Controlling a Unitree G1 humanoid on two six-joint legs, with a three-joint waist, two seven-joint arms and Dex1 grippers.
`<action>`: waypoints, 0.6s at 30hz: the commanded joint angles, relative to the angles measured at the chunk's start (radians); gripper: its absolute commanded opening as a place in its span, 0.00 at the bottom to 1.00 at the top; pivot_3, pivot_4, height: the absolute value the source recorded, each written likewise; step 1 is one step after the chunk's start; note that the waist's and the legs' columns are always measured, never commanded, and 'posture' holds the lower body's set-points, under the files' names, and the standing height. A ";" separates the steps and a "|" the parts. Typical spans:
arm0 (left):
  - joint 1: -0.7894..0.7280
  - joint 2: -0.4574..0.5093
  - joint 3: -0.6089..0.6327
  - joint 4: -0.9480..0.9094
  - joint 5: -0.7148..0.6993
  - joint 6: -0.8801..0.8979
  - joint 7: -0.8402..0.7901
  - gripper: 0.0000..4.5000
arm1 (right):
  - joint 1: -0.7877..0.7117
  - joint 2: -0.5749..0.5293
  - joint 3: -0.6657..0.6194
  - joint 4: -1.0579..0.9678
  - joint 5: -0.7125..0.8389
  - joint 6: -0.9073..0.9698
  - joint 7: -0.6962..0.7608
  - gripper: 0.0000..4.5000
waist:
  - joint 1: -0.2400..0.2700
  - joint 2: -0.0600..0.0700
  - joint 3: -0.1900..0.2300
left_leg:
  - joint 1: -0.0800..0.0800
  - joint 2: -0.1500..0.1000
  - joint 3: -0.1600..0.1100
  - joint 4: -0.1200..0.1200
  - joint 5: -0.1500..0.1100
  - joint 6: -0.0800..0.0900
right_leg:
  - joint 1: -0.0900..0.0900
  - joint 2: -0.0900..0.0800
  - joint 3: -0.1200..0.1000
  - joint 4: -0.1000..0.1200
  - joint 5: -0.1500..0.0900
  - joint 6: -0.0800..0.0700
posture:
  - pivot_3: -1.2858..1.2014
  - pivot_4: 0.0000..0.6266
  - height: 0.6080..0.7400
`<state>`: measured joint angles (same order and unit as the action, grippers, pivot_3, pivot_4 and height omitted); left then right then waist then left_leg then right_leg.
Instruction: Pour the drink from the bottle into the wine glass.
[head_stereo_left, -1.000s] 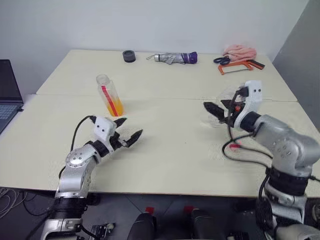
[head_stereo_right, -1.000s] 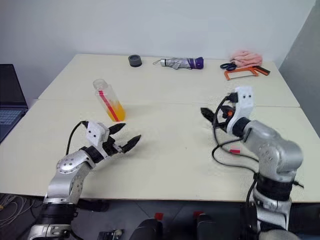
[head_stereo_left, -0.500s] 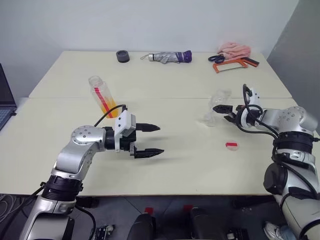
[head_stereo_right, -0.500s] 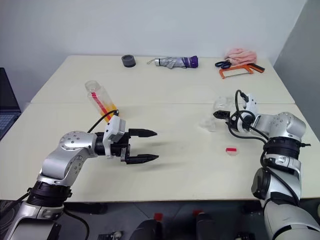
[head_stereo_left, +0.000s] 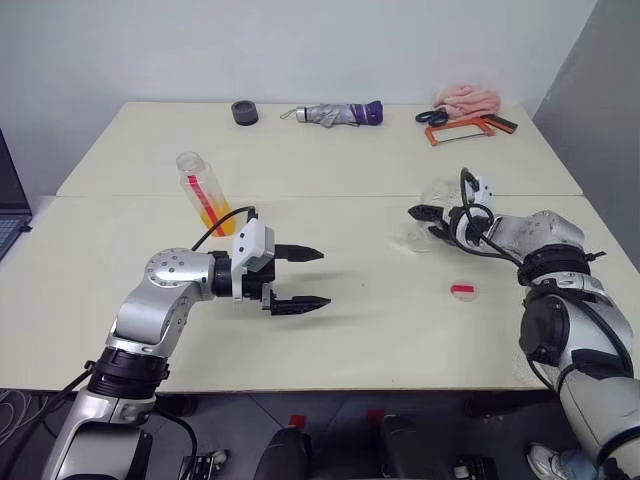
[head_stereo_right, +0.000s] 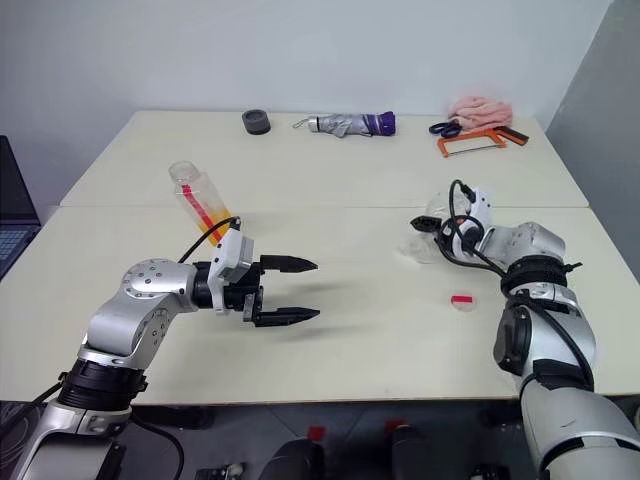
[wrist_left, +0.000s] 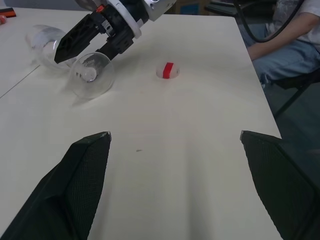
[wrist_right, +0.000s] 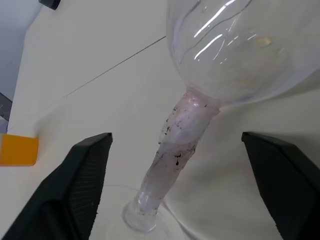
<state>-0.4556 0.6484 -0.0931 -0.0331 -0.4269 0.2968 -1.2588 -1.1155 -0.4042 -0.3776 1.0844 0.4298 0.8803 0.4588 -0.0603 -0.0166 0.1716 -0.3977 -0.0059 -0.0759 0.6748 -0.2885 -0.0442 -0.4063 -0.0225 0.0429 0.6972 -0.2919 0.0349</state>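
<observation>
Right now the clear stemmed wine glass lies on its side on the pale bench, so nothing is poured yet. The right tool is wide open with the glass stem between its fingers, not squeezing it. The small clear plastic bottle with orange drink inside stands far off, uncapped; its red-and-white cap lies on the bench. The left tool hangs open, holding nothing. Standing the glass up, grabbing the bottle and pouring are all left.
</observation>
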 joint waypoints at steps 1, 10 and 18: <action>-0.005 -0.002 -0.002 -0.001 0.009 -0.027 -0.010 1.00 | -0.036 0.008 -0.009 0.029 0.005 -0.023 0.027 0.73 | 0.000 0.000 0.000 | 0.000 0.000 0.000 0.000 0.000 0.000 | 0.000 0.000 0.000 0.000 0.000 0.000 | 0.52 0.24 1.00; 0.021 -0.010 -0.004 -0.002 0.021 -0.045 0.003 1.00 | -0.022 0.028 0.005 0.000 0.008 -0.042 0.077 0.05 | 0.001 0.000 0.000 | 0.000 0.000 -0.001 0.000 0.000 0.000 | 0.000 0.000 0.000 0.000 0.000 0.000 | 0.52 0.24 1.00; 0.027 -0.007 0.015 0.007 0.022 -0.046 0.027 1.00 | 0.077 0.101 0.110 -0.201 -0.098 -0.386 0.059 0.03 | 0.000 0.001 0.001 | 0.000 0.000 -0.003 0.001 0.000 0.000 | 0.000 0.000 0.000 0.001 0.000 0.000 | 0.52 0.24 1.00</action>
<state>-0.4238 0.6393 -0.1014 -0.0239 -0.4085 0.2694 -1.2349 -1.0352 -0.3074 -0.2822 0.9486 0.3564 0.6030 0.5321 -0.0602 -0.0154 0.1724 -0.3978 -0.0056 -0.0789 0.6755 -0.2885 -0.0442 -0.4067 -0.0229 0.0430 0.6978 -0.2918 0.0350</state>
